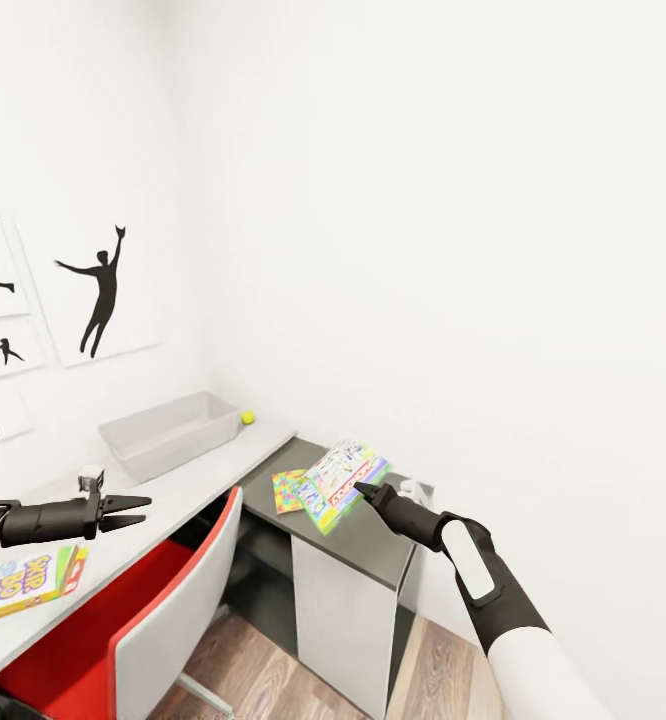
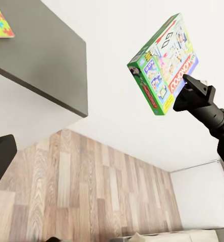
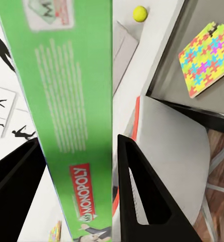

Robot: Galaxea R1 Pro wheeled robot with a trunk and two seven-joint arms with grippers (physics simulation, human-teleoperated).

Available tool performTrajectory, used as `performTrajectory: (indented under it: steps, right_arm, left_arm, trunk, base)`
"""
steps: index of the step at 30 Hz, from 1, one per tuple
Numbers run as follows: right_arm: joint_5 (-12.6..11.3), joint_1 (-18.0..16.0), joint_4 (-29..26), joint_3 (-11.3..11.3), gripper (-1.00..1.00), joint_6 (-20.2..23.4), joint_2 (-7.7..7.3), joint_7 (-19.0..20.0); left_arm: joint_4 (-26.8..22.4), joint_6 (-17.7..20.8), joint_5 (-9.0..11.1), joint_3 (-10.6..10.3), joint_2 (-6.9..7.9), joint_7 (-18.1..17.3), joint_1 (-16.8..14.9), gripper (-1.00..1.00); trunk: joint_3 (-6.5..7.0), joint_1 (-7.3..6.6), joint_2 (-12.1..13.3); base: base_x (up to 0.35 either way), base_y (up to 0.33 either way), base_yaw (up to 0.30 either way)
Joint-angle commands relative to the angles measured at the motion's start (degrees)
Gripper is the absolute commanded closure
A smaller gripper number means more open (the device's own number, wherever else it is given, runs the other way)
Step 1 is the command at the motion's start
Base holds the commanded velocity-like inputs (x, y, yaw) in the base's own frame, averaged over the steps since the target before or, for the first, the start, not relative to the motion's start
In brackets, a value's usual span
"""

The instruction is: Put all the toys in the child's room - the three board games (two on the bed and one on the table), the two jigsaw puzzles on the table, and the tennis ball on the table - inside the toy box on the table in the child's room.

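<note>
My right gripper [image 1: 363,490] is shut on a green Monopoly board game [image 1: 340,477], held tilted in the air over the lower dark-grey section of the table [image 1: 373,545]. The left wrist view has the same board game [image 2: 162,65] gripped at its lower edge by the right gripper [image 2: 185,93]. A jigsaw puzzle [image 1: 289,490] lies flat on that section. The toy box [image 1: 173,432] stands on the light-grey top with the tennis ball [image 1: 247,417] just beside it. Another board game [image 1: 23,585] lies near my left gripper [image 1: 138,508], which hovers open above the tabletop.
A red-and-white swivel chair [image 1: 163,610] is tucked under the desk between my arms. Black silhouette pictures [image 1: 98,290] hang on the left wall. Wood-plank floor [image 1: 263,670] shows below, and white walls close off the corner behind the desk.
</note>
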Motion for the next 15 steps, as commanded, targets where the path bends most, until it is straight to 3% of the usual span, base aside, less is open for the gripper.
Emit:
performTrajectory:
  steps: [1, 15]
  right_arm:
    - [-0.13, -0.02, -0.02, -0.29, 1.00, 0.45, 0.07, 0.15]
    - [-0.13, -0.02, 0.03, -0.29, 1.00, 0.40, 0.07, 0.15]
  left_arm:
    - [-0.01, 0.60, -0.51, 0.32, -0.02, -0.33, -0.02, -1.00]
    - [0.00, 0.59, -0.51, 0.32, -0.10, -0.33, -0.02, -1.00]
  trunk:
    - [-0.06, 0.02, -0.05]
    - [-0.44, 0.02, -0.05]
  base:
    - [0.006, -0.004, 0.268]
    - [0.001, -0.001, 0.273]
